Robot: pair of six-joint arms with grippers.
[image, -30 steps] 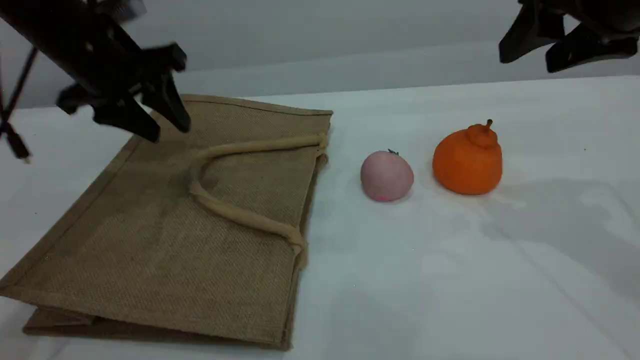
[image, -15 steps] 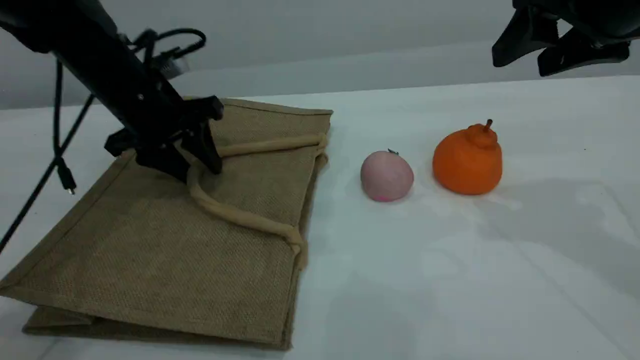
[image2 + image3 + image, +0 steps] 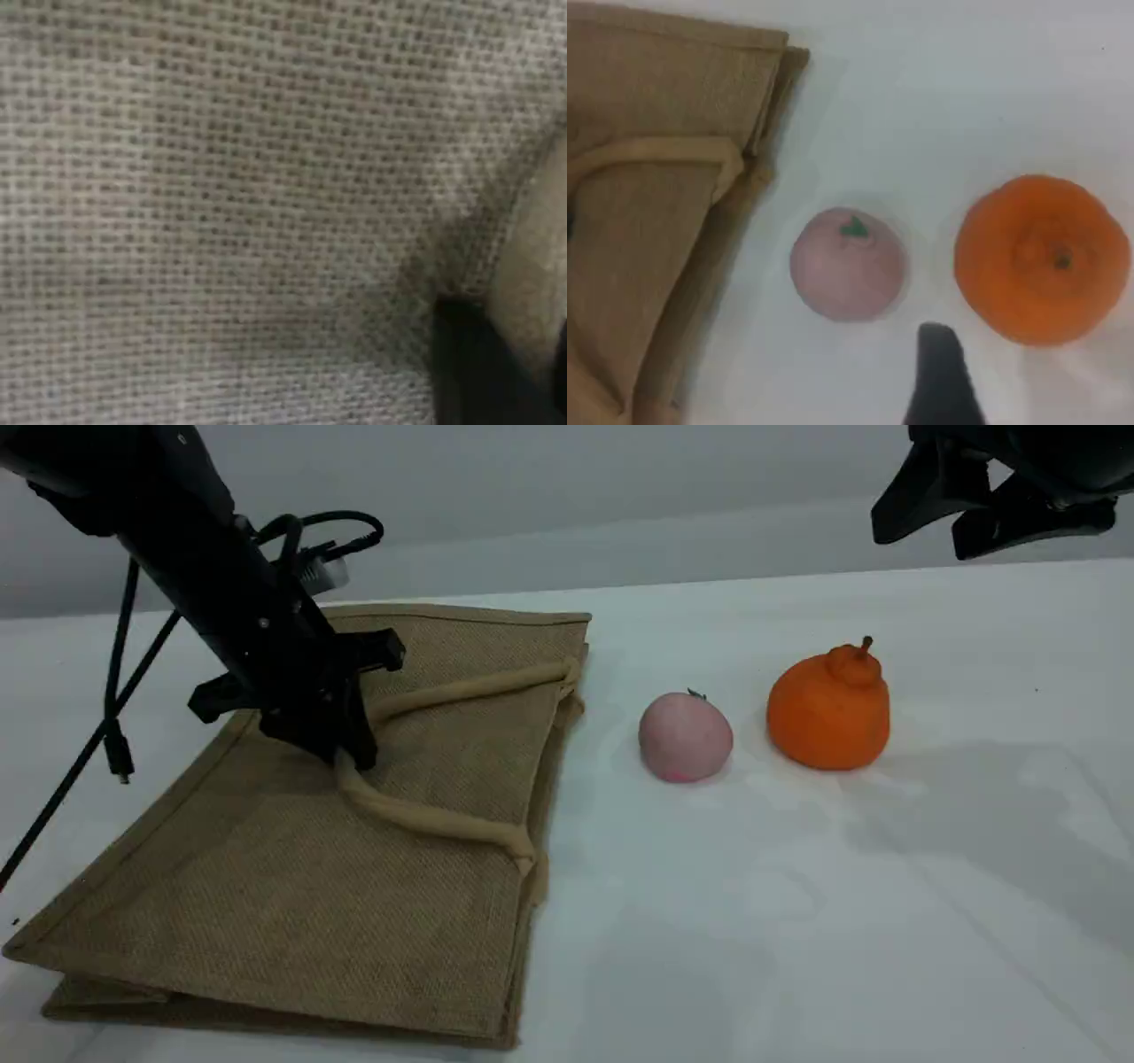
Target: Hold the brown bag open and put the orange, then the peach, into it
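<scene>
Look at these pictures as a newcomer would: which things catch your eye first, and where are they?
The brown bag lies flat on the left of the white table, and the left pincer is shut on its upper handle. Right of the bag sit the pink peach and, further right, the bright orange, apart from each other. The right pincer hangs open high above them.

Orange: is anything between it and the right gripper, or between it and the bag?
Nothing visible lies between the raised right gripper and the orange. The peach sits between the orange and the brown bag, which lies flat with its mouth unopened.
</scene>
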